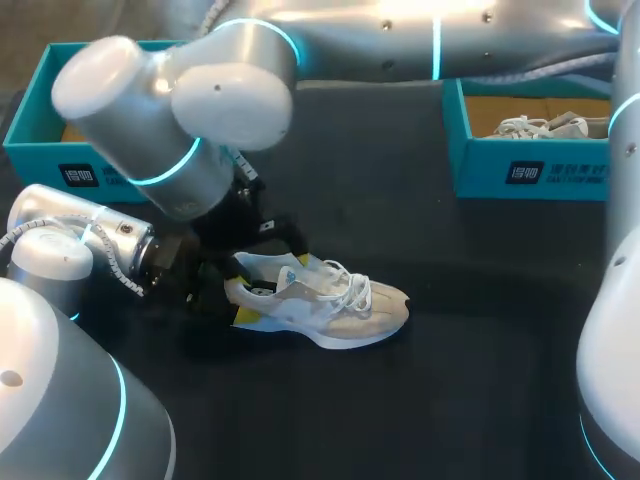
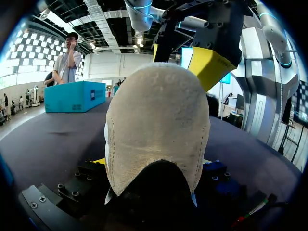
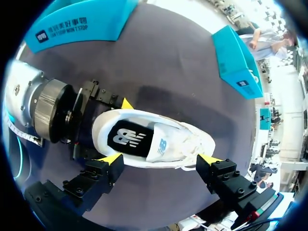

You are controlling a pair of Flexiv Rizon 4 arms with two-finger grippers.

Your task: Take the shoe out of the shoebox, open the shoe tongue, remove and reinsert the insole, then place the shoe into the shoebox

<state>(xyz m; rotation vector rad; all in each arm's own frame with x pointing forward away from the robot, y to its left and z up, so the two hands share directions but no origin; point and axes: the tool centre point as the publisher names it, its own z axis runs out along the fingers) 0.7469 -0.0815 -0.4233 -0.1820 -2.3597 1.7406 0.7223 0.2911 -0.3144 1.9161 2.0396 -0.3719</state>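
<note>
A cream and white shoe point(image 1: 330, 305) lies on its sole on the dark table, toe to the right. My left gripper point(image 1: 232, 297) holds its heel from the left, a yellow tip on each side. In the left wrist view the heel point(image 2: 156, 130) fills the space between the fingers of my left gripper point(image 2: 151, 163). My right arm reaches across from the upper right. Its gripper point(image 3: 160, 159) hangs open just above the shoe's opening, touching nothing. There the black insole point(image 3: 127, 139) and the pale blue tongue point(image 3: 159, 144) show inside the shoe point(image 3: 190, 139).
A teal shoebox point(image 1: 35, 135) stands at the back left, partly hidden by my right arm. A second teal box point(image 1: 530, 170) at the back right holds another shoe point(image 1: 545, 127). Dark table surface lies in front of and to the right of the shoe.
</note>
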